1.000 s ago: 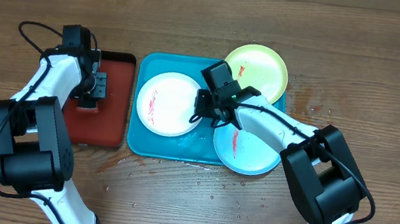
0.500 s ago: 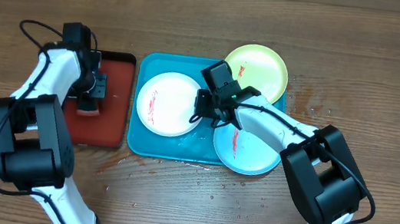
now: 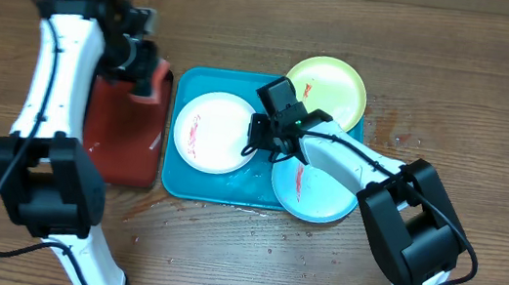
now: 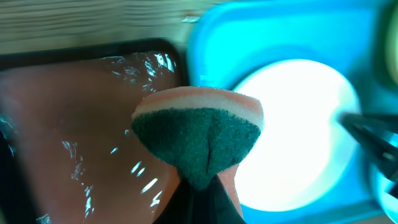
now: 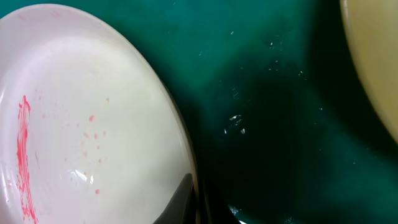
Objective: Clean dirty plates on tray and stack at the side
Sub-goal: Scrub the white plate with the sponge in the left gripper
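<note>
The blue tray [image 3: 229,186] lies at the middle of the table [image 3: 497,96], its long axis running left to right in the overhead view. Bare wood lies open on its far, near and right sides. Just beside its left edge sits a red tray [image 3: 121,145], long axis front to back.

The white plate [image 3: 211,132] lies flat in the left half of the blue tray, its red smear near its left side. The green plate [image 3: 331,89] rests over the tray's far right corner, and the cyan-rimmed plate [image 3: 316,195] overhangs the near right rim. A strip of wet tray floor stays bare between the white plate and the other two.

The right gripper [image 5: 194,202] is closed at the white plate's right rim and appears to pinch it.

The left gripper [image 4: 202,186] is clamped on a sponge [image 4: 198,134], green scouring face toward the camera. It hangs above the red tray's far right corner, next to the blue tray's left edge.
</note>
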Tool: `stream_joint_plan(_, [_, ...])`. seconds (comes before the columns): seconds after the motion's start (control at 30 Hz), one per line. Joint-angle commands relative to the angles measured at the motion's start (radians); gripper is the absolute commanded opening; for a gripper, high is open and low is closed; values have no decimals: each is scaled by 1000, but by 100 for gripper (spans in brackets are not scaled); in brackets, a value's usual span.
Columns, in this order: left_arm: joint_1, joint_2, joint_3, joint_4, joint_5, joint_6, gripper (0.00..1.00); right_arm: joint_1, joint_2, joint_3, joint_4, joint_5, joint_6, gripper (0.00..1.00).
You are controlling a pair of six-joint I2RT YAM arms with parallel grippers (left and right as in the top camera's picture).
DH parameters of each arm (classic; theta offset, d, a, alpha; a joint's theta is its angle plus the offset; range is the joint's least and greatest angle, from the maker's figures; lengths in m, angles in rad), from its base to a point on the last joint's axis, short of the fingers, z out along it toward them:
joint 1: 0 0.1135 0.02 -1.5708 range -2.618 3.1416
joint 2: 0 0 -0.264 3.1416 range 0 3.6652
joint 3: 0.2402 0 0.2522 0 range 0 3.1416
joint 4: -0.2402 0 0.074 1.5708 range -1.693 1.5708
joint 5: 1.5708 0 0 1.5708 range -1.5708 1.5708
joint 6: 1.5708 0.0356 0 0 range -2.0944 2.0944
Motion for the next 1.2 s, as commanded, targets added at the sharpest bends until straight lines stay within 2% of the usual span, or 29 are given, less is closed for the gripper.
stream_joint_plan(0.0, [-74,-2,-43,18,9,-50,4,4,26,7,-5,-31,-3,4])
stream_joint_plan(0.17, [-148,-2,-129,95,-140,-236,4,4,26,7,-6,-31,-3,4])
stream_joint_plan(0.47, [-233,-2,-314,237,-235,-422,4,4,26,7,-8,-31,-3,4])
stream_joint_plan(0.83, [-279,-2,-455,376,-329,-441,4,4,26,7,-8,-30,-3,4])
stream_joint_plan(1.03, [-280,-2,-515,436,-328,-437,4,4,26,7,-7,-30,-3,4])
stream_joint_plan(1.1, [-283,-2,-529,443,-316,-414,4,4,26,7,-5,-30,-3,4])
stream_joint_plan(1.17, [-286,-2,-539,444,-228,-319,4,4,26,7,-5,-30,-3,4])
